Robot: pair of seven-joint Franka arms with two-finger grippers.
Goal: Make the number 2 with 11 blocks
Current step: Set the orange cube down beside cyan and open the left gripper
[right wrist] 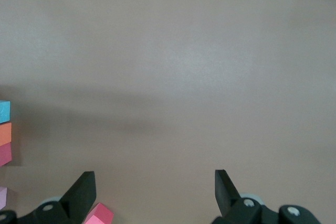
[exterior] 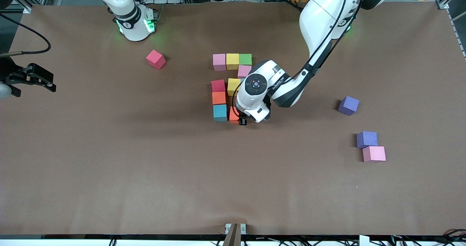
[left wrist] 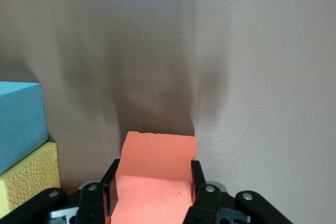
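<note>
Orange block (left wrist: 155,174) clamped in left gripper (exterior: 241,121), low beside light blue block (exterior: 220,112) in bottom row of number 2 (exterior: 230,87); one corner cube left to place; right gripper (exterior: 31,79) spread, idle.

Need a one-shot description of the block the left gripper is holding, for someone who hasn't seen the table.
Start at the multicoloured cluster of blocks in the middle of the table, where the left arm reaches in. Go to the cluster's row nearest the front camera: there the left gripper is shut on an orange block. It sits right beside a light blue block and is the only one clamped between black fingers.
</note>
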